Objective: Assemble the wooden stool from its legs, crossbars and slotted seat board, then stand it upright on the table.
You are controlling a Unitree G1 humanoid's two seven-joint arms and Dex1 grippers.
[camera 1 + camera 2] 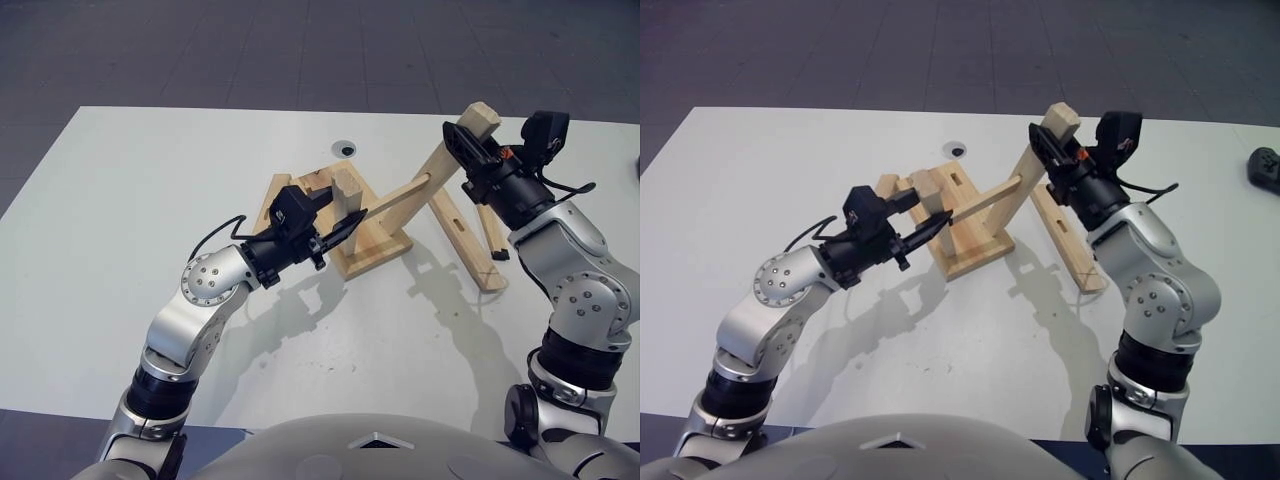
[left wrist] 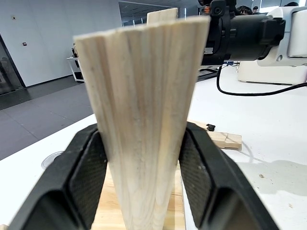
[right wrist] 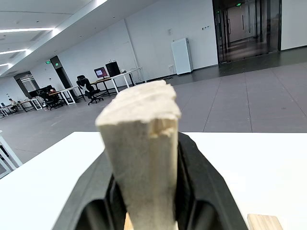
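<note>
Left gripper point(image 1: 343, 222) and right gripper point(image 1: 468, 152) each clamp a wooden leg.
At frame centre, the left one pinches an upright leg point(image 1: 348, 188) standing on the seat board point(image 1: 385, 250); at upper right, the right one holds a tilted leg point(image 1: 480, 118). A crossbar point(image 1: 400, 198) runs between them. A slotted leg point(image 1: 462, 238) lies on the table point(image 1: 150, 200), right of centre.

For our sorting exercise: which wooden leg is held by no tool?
The leg lying flat on the table; the left tool and right tool clamp the others.
</note>
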